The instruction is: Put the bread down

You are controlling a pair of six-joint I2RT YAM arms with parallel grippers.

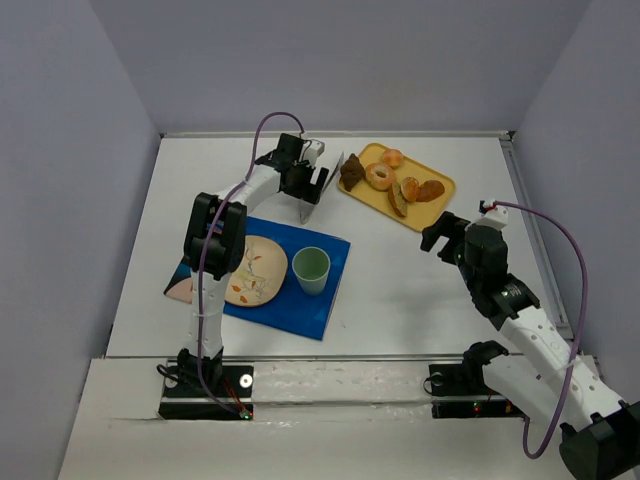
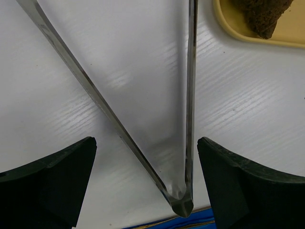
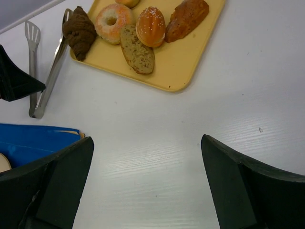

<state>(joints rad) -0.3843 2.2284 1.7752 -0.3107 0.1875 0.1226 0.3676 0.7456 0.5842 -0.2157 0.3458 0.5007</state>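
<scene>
left pincer (image 2: 147, 183) extended far forward, spread wide astride tongs (image 2: 190, 95), right pincer (image 3: 147, 186) apart, raised over table (image 3: 157, 124)

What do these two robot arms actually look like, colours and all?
The left arm and right arm have white shells with black joints. A purple cable loops along each. The grippers' fingers are black, wedge-shaped blocks. Black bases carry tiny lights.

Glossy metal tongs (image 2: 183, 205), matt yellow plastic tray (image 3: 190, 59), smooth faintly grained white tabletop (image 3: 162, 143).
</scene>
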